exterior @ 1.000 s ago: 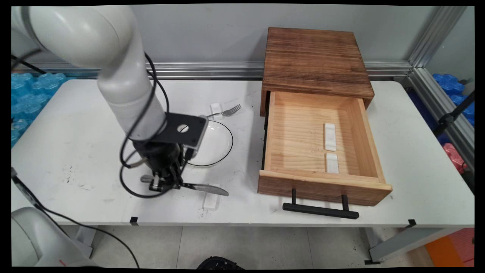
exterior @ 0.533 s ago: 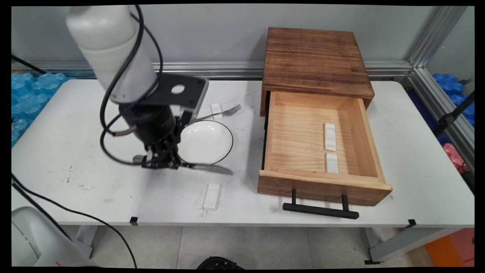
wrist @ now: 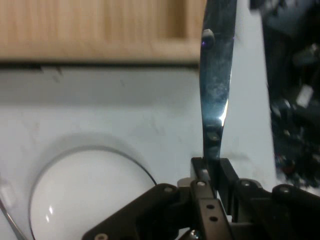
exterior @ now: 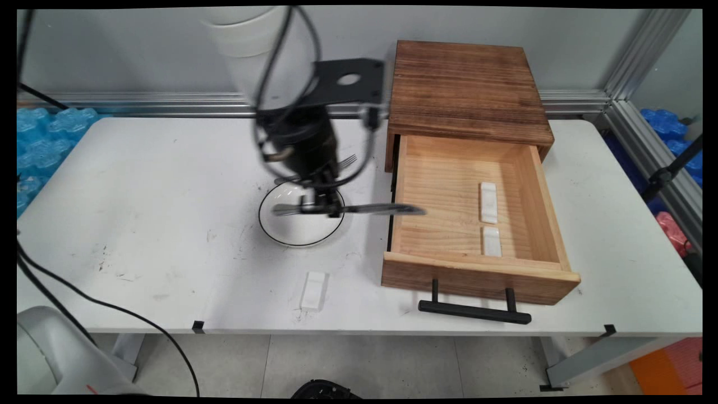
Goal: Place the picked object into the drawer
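No lettering can be read on anything in either view.

In the main view the pincer (exterior: pixel 320 210) is clamped on a table knife (exterior: pixel 350 209) near its handle end, holding it level in the air. The blade runs toward the open wooden drawer (exterior: pixel 477 269), and its tip reaches just over the drawer's left wall. The pincer hangs above a white plate (exterior: pixel 280 230) with a dark rim, which sits on the counter (exterior: pixel 140 196) left of the drawer. A fork (exterior: pixel 343 163) lies behind the plate. Two white blocks (exterior: pixel 489 216) rest inside the drawer, and another white block (exterior: pixel 314 290) lies on the counter in front of the plate. The arm comes down steeply from the top edge.

In the hand view the pincer (wrist: pixel 212 172) grips the knife (wrist: pixel 217 75), whose blade rises toward the drawer (wrist: pixel 100 30). The plate (wrist: pixel 80 192) lies lower left.
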You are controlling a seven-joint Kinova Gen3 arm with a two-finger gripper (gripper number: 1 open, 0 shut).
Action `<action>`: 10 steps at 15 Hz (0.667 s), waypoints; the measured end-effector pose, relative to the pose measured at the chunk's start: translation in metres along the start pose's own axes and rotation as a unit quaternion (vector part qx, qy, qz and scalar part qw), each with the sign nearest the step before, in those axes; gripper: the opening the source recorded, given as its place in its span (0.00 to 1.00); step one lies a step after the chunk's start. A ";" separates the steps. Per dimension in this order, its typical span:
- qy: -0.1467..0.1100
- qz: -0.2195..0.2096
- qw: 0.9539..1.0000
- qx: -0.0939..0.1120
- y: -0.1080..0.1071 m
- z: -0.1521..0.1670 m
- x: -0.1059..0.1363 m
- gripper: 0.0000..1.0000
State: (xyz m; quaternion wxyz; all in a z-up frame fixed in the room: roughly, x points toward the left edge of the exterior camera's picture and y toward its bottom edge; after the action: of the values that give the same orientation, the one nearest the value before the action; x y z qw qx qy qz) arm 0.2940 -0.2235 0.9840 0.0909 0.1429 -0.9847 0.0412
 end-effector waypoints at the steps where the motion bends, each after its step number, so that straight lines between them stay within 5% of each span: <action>1: 0.005 -0.002 1.000 0.004 -0.004 0.003 0.011 0.00; 10: 0.020 0.016 0.999 0.021 -0.036 0.057 0.116 0.00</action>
State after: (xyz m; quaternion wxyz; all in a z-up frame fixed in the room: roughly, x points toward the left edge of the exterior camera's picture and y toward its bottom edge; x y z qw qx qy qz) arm 0.1855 -0.2960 0.9526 0.1064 0.1280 -0.9838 0.0666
